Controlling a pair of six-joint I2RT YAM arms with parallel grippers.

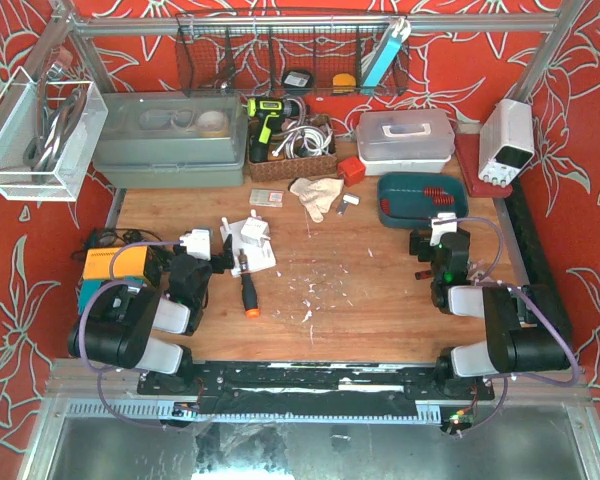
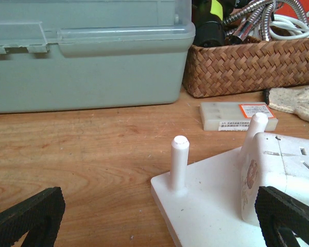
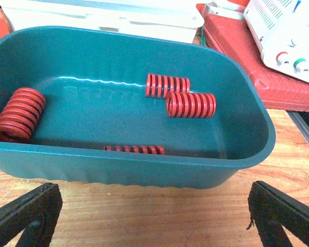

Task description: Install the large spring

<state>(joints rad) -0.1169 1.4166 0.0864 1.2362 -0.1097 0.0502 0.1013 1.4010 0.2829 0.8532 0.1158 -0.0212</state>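
Your left gripper [image 2: 157,208] hovers low over the wooden table [image 2: 82,154], fingers spread wide and holding nothing. They frame a white base plate [image 2: 206,211]. One peg [image 2: 179,162] stands upright at the plate's near corner, and a second peg [image 2: 256,128] rises just beside a white socket block [image 2: 286,170] resting on the plate. Behind them sit a grey lidded bin [image 2: 87,56] and a wicker basket [image 2: 252,67]. In the overhead view an orange-handled screwdriver [image 1: 248,292] lies just right of that gripper. Well apart across the table, your right gripper [image 3: 154,206] is likewise released and empty, facing a teal tub [image 3: 144,167]. The large spring [image 3: 18,114], red, lies on its side at the tub's left end, clear of three slimmer red springs [image 3: 190,104]. Two of these lie close together near the middle and one lies along the near wall.
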